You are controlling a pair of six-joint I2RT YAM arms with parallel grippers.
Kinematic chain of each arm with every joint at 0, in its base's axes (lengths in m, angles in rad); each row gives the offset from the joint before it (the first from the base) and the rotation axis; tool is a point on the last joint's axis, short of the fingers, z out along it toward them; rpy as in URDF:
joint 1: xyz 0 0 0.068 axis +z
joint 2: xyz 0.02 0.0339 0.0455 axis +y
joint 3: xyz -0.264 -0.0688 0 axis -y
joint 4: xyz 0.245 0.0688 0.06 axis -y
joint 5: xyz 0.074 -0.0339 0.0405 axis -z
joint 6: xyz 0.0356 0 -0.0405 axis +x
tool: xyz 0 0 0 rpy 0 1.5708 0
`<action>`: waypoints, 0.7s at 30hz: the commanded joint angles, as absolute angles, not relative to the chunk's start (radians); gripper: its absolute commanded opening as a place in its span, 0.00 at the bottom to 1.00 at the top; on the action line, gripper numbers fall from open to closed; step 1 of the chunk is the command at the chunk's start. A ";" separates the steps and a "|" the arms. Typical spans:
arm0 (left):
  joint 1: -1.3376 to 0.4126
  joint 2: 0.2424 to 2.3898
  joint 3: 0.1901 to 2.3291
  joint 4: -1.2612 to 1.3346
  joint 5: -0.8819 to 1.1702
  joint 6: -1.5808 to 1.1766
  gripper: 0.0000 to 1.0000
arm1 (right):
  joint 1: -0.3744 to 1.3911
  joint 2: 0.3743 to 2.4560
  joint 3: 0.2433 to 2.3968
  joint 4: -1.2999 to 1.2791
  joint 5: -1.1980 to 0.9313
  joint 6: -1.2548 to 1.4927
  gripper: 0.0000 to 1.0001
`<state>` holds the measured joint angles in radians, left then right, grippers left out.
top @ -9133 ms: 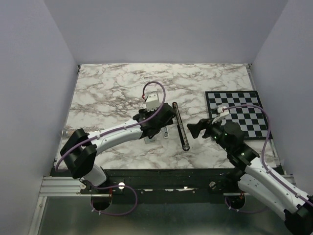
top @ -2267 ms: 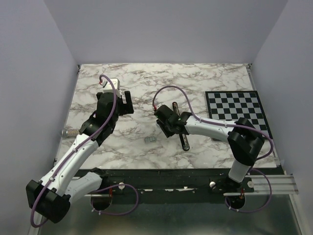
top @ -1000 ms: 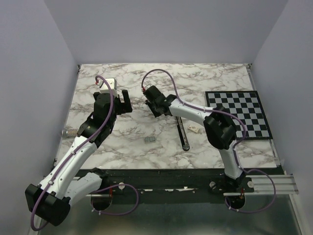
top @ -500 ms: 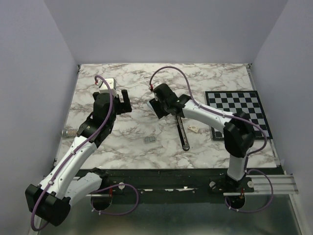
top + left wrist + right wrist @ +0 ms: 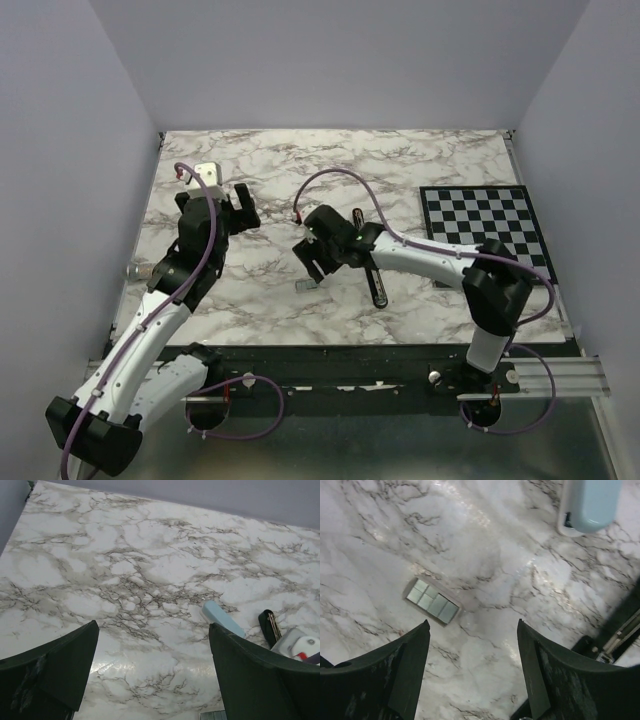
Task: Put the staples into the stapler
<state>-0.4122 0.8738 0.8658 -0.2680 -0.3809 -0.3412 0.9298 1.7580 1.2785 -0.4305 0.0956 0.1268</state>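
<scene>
The staples [image 5: 308, 285] are a small flat grey block of joined strips lying on the marble table, also seen in the right wrist view [image 5: 432, 600]. My right gripper [image 5: 312, 262] hovers open just beyond them, and the staples lie ahead and left of its fingertips [image 5: 472, 625], not between them. The stapler [image 5: 377, 285], slim and black, lies right of that gripper, partly under the right arm; its silvery channel shows at the wrist view's edge [image 5: 617, 635]. My left gripper [image 5: 240, 205] stands open over bare marble at the back left [image 5: 153, 627], holding nothing.
A light-blue capped object [image 5: 590, 502] lies on the marble beyond the staples, also seen from the left wrist [image 5: 222, 619]. A checkerboard mat [image 5: 485, 230] covers the right side. A small grey cylinder [image 5: 137, 270] sits at the table's left edge.
My right gripper has swung from the back middle of the table toward the near side, stopping by the staples, and its jaws have closed a little. The left arm rose and moved to the back left.
</scene>
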 commanded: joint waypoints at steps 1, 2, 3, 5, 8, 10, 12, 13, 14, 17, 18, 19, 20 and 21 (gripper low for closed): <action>-0.391 0.813 0.836 -0.230 -0.485 -0.360 0.99 | 1.006 1.874 1.389 -0.410 0.146 0.140 0.78; -0.388 0.793 0.831 -0.226 -0.509 -0.360 0.99 | 1.014 1.893 1.408 -0.414 0.161 0.138 0.78; -0.382 0.784 0.824 -0.221 -0.524 -0.360 0.99 | 1.022 1.916 1.426 -0.419 0.169 0.135 0.78; -0.374 0.763 0.818 -0.212 -0.552 -0.360 0.99 | 1.042 1.977 1.478 -0.431 0.195 0.124 0.78; -0.357 0.746 0.811 -0.206 -0.558 -0.359 0.99 | 1.066 2.043 1.538 -0.459 0.218 0.112 0.78; -0.345 0.744 0.811 -0.204 -0.548 -0.364 0.99 | 1.075 2.071 1.558 -0.465 0.224 0.106 0.78; -0.338 0.746 0.811 -0.204 -0.538 -0.367 0.99 | 1.086 2.104 1.583 -0.482 0.230 0.098 0.78; -0.333 0.747 0.811 -0.204 -0.532 -0.368 0.99 | 1.089 2.112 1.591 -0.489 0.236 0.097 0.78; -0.333 0.749 0.813 -0.206 -0.531 -0.370 0.99 | 1.094 2.118 1.594 -0.506 0.257 0.097 0.78; -0.330 0.750 0.811 -0.206 -0.528 -0.370 0.99 | 1.095 2.129 1.592 -0.535 0.285 0.100 0.78; -0.330 0.752 0.813 -0.204 -0.525 -0.370 0.99 | 1.095 2.122 1.583 -0.540 0.288 0.101 0.78; -0.328 0.753 0.813 -0.204 -0.519 -0.370 0.99 | 1.095 2.117 1.563 -0.541 0.291 0.103 0.78; -0.327 0.756 0.813 -0.206 -0.517 -0.368 0.99 | 1.095 2.109 1.551 -0.541 0.301 0.104 0.78; -0.327 0.758 0.815 -0.206 -0.515 -0.370 0.99 | 1.095 2.105 1.542 -0.541 0.301 0.104 0.78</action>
<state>-0.3393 0.7540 0.8185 -0.2226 -0.5129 -0.3634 1.0855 2.1086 1.5646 -0.4969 0.2432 0.1108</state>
